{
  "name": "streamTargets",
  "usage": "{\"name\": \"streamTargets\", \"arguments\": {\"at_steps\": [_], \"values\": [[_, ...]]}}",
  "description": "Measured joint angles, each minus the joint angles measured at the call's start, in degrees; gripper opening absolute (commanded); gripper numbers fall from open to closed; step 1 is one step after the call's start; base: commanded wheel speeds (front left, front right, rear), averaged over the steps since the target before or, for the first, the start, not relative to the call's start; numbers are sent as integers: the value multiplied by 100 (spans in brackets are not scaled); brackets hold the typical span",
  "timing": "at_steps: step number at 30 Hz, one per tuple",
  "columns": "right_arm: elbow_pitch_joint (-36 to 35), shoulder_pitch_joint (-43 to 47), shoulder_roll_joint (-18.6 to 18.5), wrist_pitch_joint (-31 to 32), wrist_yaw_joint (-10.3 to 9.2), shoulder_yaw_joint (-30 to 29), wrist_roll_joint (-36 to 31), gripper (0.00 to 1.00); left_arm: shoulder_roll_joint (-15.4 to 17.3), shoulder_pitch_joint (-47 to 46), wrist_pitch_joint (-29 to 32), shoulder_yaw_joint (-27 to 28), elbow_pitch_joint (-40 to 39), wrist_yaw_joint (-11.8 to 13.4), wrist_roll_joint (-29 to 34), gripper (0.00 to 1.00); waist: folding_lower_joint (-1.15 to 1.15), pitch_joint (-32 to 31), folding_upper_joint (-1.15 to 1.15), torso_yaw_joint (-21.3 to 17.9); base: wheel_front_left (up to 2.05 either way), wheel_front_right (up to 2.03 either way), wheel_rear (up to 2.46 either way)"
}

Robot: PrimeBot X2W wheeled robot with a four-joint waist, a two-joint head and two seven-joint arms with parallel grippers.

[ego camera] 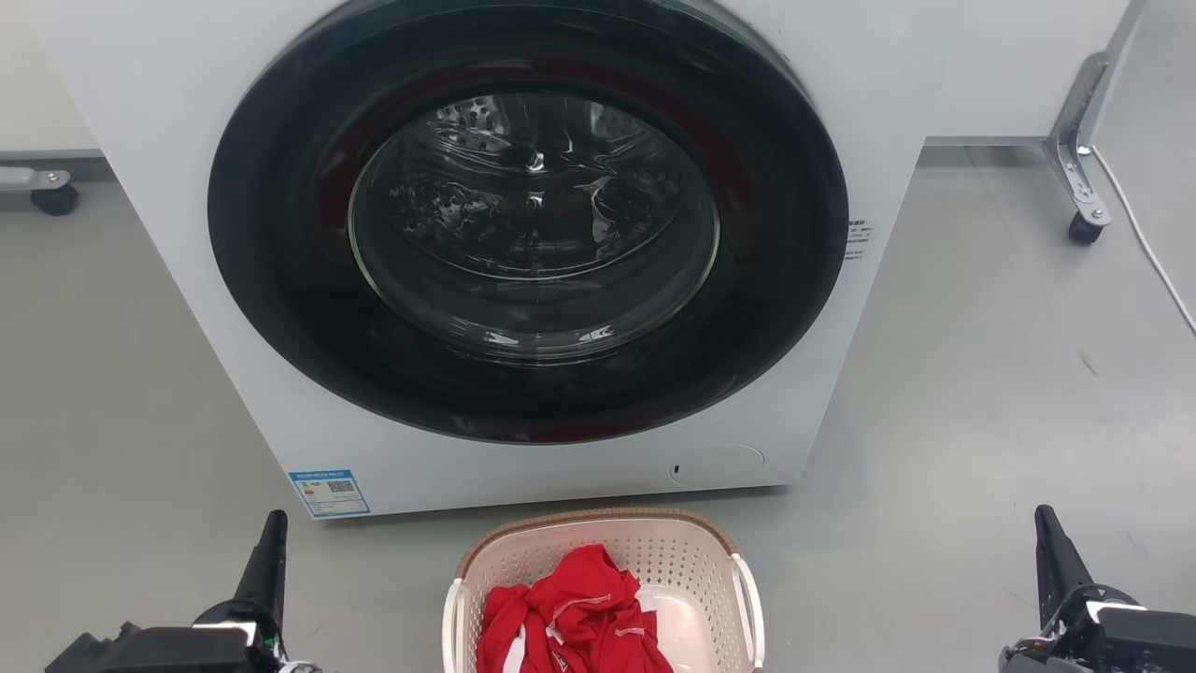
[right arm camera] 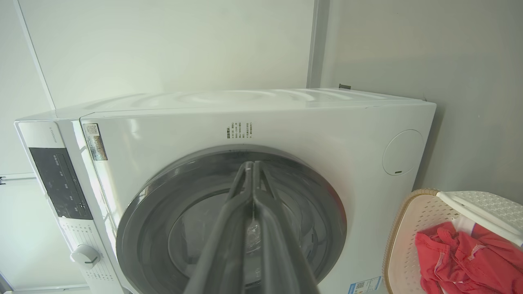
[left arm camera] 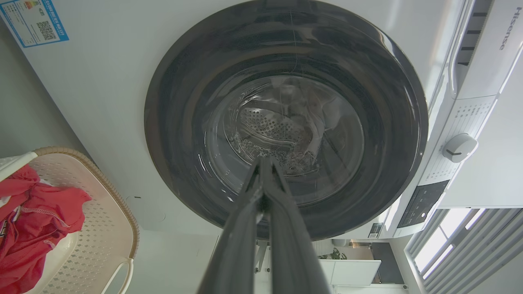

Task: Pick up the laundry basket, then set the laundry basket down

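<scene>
As the cream-white perforated plastic laundry basket sits centred, your left pincer and right pincer, both pressed together, flank it unevenly.

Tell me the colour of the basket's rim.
The basket rim is brown, woven-look; head view shows it best.

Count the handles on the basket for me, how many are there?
2. On the laundry basket, the left handle is beside the red clothes, and the right handle is on the opposite side. The basket's near end is cut off, so more could hide there.
</scene>
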Motion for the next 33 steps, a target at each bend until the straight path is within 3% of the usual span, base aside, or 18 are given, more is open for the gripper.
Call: {"name": "streamTargets", "arguments": {"at_steps": [33], "values": [[3, -1, 0, 0, 36, 1, 1, 0, -1, 0, 0, -1, 13, -1, -7, 0, 0, 0, 0, 0, 0, 0, 0]]}}
